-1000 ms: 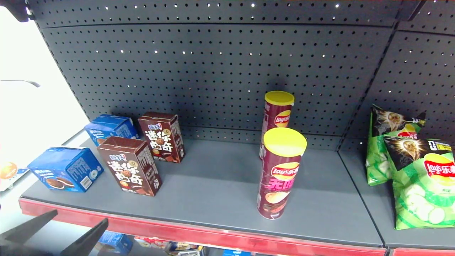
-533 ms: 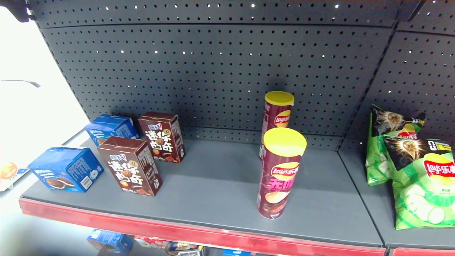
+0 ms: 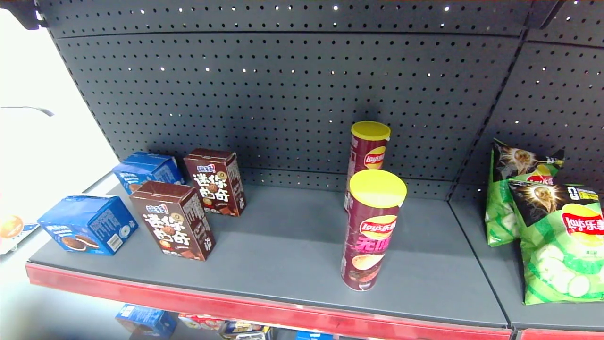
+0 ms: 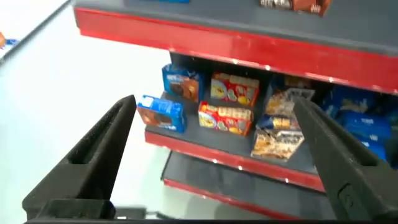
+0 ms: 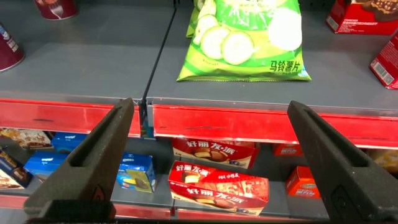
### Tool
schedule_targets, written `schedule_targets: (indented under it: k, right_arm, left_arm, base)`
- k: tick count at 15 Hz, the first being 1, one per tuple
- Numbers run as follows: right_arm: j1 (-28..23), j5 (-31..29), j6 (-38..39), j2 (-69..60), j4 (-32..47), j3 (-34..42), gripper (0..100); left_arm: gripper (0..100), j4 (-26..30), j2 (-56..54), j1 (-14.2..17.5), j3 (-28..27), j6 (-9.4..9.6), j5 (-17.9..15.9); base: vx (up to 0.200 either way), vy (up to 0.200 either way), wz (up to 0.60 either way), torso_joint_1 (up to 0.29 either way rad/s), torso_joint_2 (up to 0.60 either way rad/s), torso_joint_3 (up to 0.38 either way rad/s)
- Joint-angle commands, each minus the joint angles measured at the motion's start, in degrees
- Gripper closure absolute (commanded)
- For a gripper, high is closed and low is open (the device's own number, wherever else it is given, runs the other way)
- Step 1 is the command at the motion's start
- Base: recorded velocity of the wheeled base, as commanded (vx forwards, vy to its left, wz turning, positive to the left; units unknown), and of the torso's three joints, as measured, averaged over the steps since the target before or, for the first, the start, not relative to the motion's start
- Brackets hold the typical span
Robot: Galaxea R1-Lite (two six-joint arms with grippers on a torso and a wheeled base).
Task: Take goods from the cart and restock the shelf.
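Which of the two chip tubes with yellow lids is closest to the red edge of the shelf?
The tube in front, which looks bigger. The other tube stands right behind it, near the holey back wall.

The left gripper (image 4: 214, 102) is holding its two fingers (image 4: 93, 155) spread wide apart (black, wedge-shaped, narrowing to blunt tips), and nothing is sitting between them. Both tips are pointing forward, away from the wrist, and are lying roughly level with each other. The right gripper (image 5: 211, 104) is posing in much the same way: its fingers (image 5: 93, 162) are gaping wide, gripping nothing, with the tips pointing forward and the two sides mirroring each other across the gap.
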Motion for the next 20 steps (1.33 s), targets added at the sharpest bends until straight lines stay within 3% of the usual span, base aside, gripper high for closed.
schedule_targets:
  k: [1, 3, 7, 9, 11, 15, 20]
  right_arm:
    - [-0.01, 0.0, 0.0, 0.02, 0.0, 0.01, 0]
    - [-0.01, 0.0, 0.0, 0.02, 0.0, 0.01, 0]
    - [-0.01, 0.0, 0.0, 0.02, 0.0, 0.01, 0]
    - [-0.01, 0.0, 0.0, 0.02, 0.0, 0.01, 0]
    - [-0.01, 0.09, 0.0, 0.02, 0.0, 0.01, 0]
    - [-0.01, 0.0, 0.0, 0.02, 0.0, 0.01, 0]
    - [-0.01, 0.0, 0.0, 0.02, 0.0, 0.01, 0]
  left_arm:
    - [0, -0.02, -3.89, 0.49, 0.0, 0.16, 0.02]
    - [0, -0.02, -3.89, -0.3, 0.0, -0.02, 0.11]
    - [0, -0.11, -5.64, -7.51, 0.0, 0.69, -0.33]
    - [0, -0.11, -7.14, -6.63, 0.0, 2.36, -1.13]
    - [0, -0.02, -9.42, -6.01, 0.0, 2.36, -1.39]
    - [0, -0.02, -9.42, -6.01, -0.09, 0.07, -1.04]
    - [0, -0.02, -9.42, -6.01, -0.09, -0.02, -1.04]
  base:
    - [0.0, 0.0, 0.0, 0.0, 0.0, 0.0]
    - [0.0, 0.0, 0.0, 0.0, 0.0, 0.0]
    - [0.0, 0.0, 0.0, 0.0, 0.0, 0.0]
    - [0.0, 0.0, 0.0, 0.0, 0.0, 0.0]
    - [0.0, 0.0, 0.0, 0.0, 0.0, 0.0]
    - [0.0, 0.0, 0.0, 0.0, 0.0, 0.0]
    - [0.0, 0.0, 0.0, 0.0, 0.0, 0.0]
